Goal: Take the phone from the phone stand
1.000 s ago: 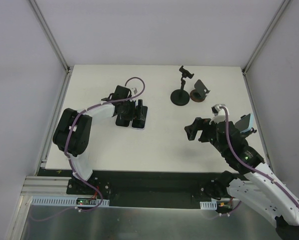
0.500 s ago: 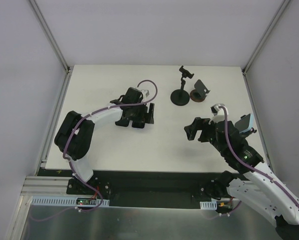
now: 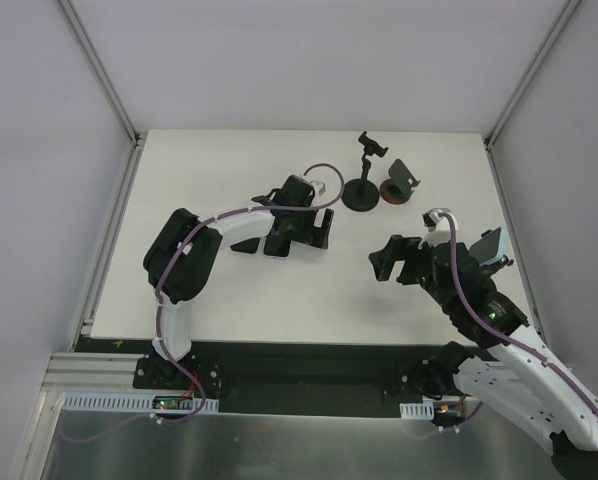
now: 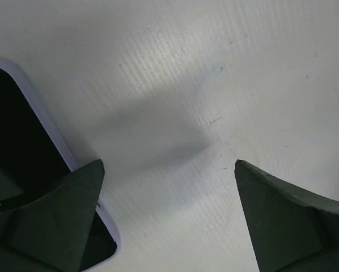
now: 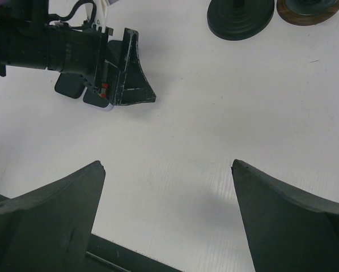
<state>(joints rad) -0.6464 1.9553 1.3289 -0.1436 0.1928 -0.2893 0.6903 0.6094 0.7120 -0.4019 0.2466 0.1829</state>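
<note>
**Clerk:** First entry, the phone?

**Keeper:** Phone [image 4: 19, 124] [image 3: 276, 248]: dark screen, pale rim. It lies flat on the white table [image 3: 199, 170], near the centre of the overhead frame and well apart from the phone stand [image 3: 360, 192]. In the left wrist view it sits at the left edge, part of its middle hidden behind one finger [image 4: 56, 221]. Whether they touch, I cannot tell.

**Clerk:** The stand?

**Keeper:** Black round base, upright stem, clamp on top; upper centre-right of the overhead frame. Just beside it on the right is a second holder [image 3: 399, 184] on a brown base.

**Clerk:** The pincers?

**Keeper:** Left gripper [image 3: 317, 228]: low over the table, just right of the phone, jaws wide, bare table showing between them. Right gripper [image 3: 383, 262]: lower right of centre, jaws wide likewise, well apart from the phone and both stands.
</note>
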